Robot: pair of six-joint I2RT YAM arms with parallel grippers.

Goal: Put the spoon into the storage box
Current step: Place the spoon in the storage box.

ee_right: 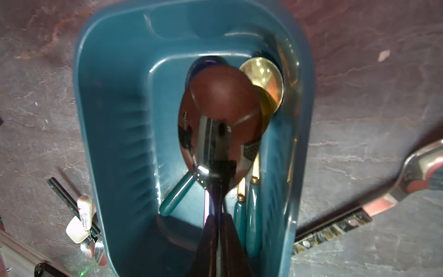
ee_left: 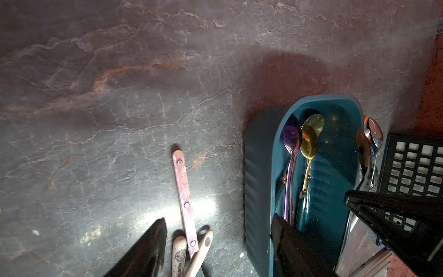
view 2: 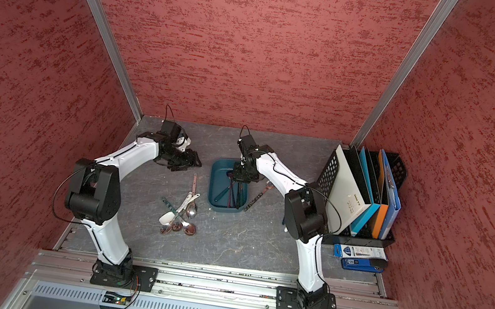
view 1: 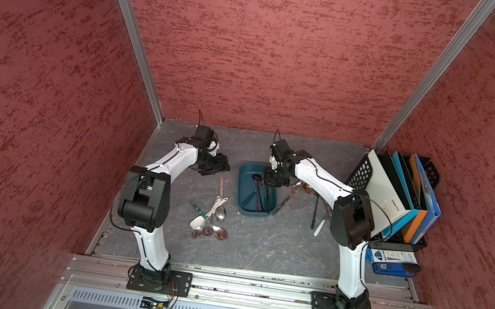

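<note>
In both top views, the storage box (view 1: 242, 187) is seen on the grey counter (view 1: 259, 245) between the two arms, with several spoons laid lengthwise inside. The right gripper (view 1: 272, 181) is held over the box's far end. The left gripper (view 1: 216, 167) is held above the counter to the box's left, near the far tip of a pile of spoons (view 1: 210, 219). A black mesh file rack (view 1: 358, 174) filled with folders is set against the right wall. The printing on the white folder and on the blue boxes (view 1: 392, 262) in front of it is too small to be read. In the left wrist view, the left gripper (ee_left: 219, 218) is shown spread wide above the counter, with a pink riveted handle (ee_left: 183, 191) lying just beyond it. The letters "AEMON" are read on a white handle (ee_left: 179, 260) beside that. A purple spoon (ee_left: 291, 136) and a gold spoon (ee_left: 310, 134) are seen inside the box. In the right wrist view, the right gripper (ee_right: 217, 215) is pressed together on the thin handle of the spoon (ee_right: 220, 108). Its mirror-bright bowl is held over the inside of the storage box, above the gold spoon and some teal handles (ee_right: 253, 215); whether they are touched cannot be told. Red print on a white handle (ee_right: 84, 208) outside the box is too blurred to be read.
</note>
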